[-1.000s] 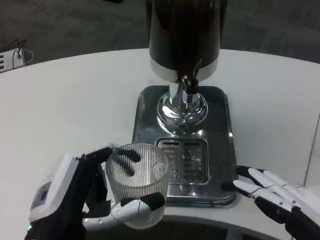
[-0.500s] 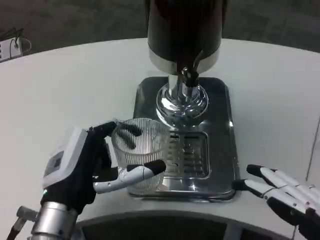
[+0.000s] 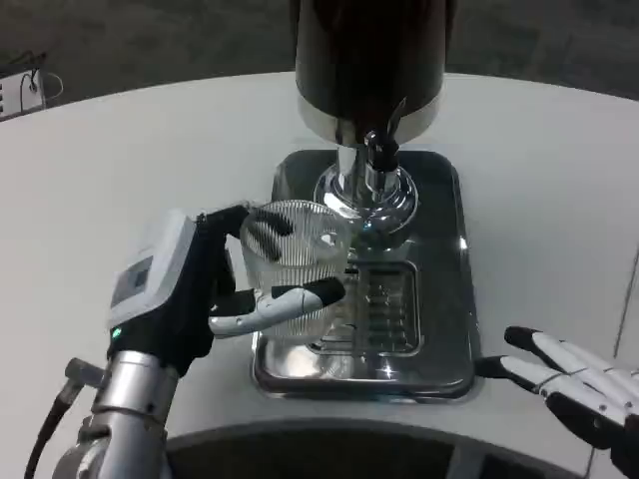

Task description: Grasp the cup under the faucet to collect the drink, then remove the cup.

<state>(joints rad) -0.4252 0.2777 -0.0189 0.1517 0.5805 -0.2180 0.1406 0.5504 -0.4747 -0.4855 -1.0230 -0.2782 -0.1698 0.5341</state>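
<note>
A clear ribbed cup (image 3: 296, 261) is held by my left hand (image 3: 190, 289), whose fingers wrap its left side and front. It hangs over the left part of the silver drip tray (image 3: 439, 344), just left of and below the dispenser's faucet (image 3: 381, 150). The cup looks empty. The dark drink dispenser (image 3: 369, 60) stands on a chrome foot at the back of the tray. My right hand (image 3: 579, 384) hovers above the table at the lower right, fingers spread, holding nothing.
The slotted grate (image 3: 384, 309) lies in the tray's front half. The round white table (image 3: 120, 170) curves away on both sides, its near edge (image 3: 329, 429) just below the tray. A small white object with cables (image 3: 25, 90) sits at the far left.
My left hand has carried the cup up and to the right, from the tray's front-left corner toward the faucet. The right hand has stayed about where it was; the camera shifted slightly.
</note>
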